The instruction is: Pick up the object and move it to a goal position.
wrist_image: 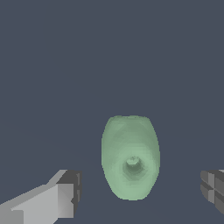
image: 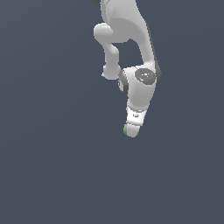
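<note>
While the object fills the middle of the wrist view as a pale matte green lump, taller than wide, with a small round dimple low on its face, it shows in the exterior view only as a thin green sliver peeking out at the tip of the white arm, on the side toward the exterior view's left. It lies on the plain dark blue-grey surface, which runs flat and unmarked across both views. To either side of the lump, the wrist view shows the two fingers of the hand: one light grey finger with a darker pad on one side and the dark ribbed pad of the other at the opposite edge. They stand wide apart, with clear gaps of surface between each pad and the object, so neither touches it. From the exterior view, the hand points steeply down at the surface, directly over the lump and hiding most of it, and the white arm rises behind it toward the upper edge of the picture.
</note>
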Robot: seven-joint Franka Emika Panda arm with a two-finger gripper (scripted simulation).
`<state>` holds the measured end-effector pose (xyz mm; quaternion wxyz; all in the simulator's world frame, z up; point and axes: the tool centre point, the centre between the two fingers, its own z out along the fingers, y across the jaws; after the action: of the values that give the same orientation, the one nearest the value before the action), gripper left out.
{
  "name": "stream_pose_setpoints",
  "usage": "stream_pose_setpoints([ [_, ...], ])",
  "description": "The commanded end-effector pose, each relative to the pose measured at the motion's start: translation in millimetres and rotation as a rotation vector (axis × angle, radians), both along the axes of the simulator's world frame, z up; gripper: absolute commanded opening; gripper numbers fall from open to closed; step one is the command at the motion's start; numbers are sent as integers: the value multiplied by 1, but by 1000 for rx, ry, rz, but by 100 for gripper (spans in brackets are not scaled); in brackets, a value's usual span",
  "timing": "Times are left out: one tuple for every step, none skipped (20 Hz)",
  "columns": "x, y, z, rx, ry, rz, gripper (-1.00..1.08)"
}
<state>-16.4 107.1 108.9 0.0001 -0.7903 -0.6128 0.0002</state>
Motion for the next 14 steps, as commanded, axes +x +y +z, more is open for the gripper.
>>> stream_pose_setpoints([
  [0,0,0,0,0,0,100],
  [0,0,0,0,0,0,100],
  [0,0,-2,0,0,0,100],
  [0,0,-3,0,0,1,100],
  [0,0,-6,0,0,1,100],
  [0,0,-9,0,0,1,100],
  [0,0,-14,0,0,2,100],
  [-1,0,-18,0,0,2,100],
  [-1,0,-24,0,0,3,100],
  [-1,0,-30,0,0,4,100],
  [-1,0,-35,0,0,5,100],
  [-1,0,-39,0,0,5,100],
  [-1,0,-43,0,0,5,100],
  [-1,0,-46,0,0,6,100],
])
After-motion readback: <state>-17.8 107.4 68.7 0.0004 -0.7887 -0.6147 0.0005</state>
